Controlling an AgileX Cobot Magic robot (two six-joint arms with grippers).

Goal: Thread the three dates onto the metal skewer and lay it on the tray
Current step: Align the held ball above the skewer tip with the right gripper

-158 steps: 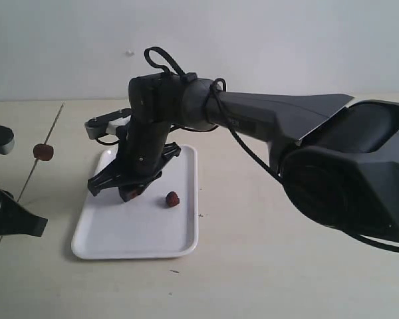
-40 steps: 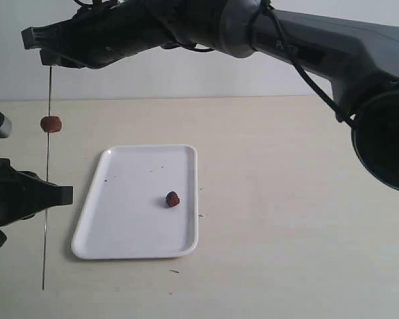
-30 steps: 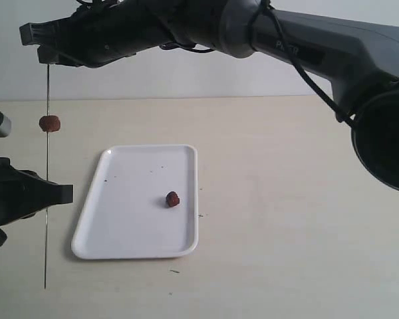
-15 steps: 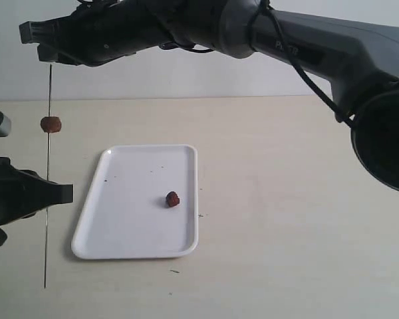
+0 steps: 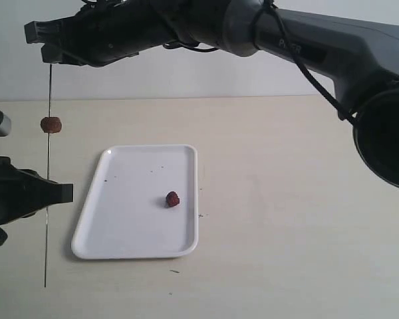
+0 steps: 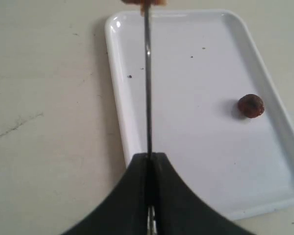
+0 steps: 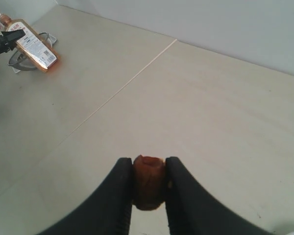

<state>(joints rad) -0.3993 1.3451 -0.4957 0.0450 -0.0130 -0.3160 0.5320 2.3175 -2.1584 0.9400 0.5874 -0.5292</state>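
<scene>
Writing first: the white lettering [image 5: 283,44] on the right arm starts with a "P" I think, but it's too blurry to read. The right wrist view also catches a bottle [image 7: 33,48] lying on the table, label print too small to make out.

The skewer [image 5: 48,166] stands straight up and down, just left of the tray [image 5: 133,232]. The left gripper [image 6: 149,164] is clenched on it low down. One date [image 5: 51,124] sits threaded on it above that grip. The right gripper [image 7: 149,171] is up at the skewer's top end, squeezing a second date [image 7: 148,182]. Can't tell if the tip touches it. A third date [image 5: 173,199] lies loose on the tray.
</scene>
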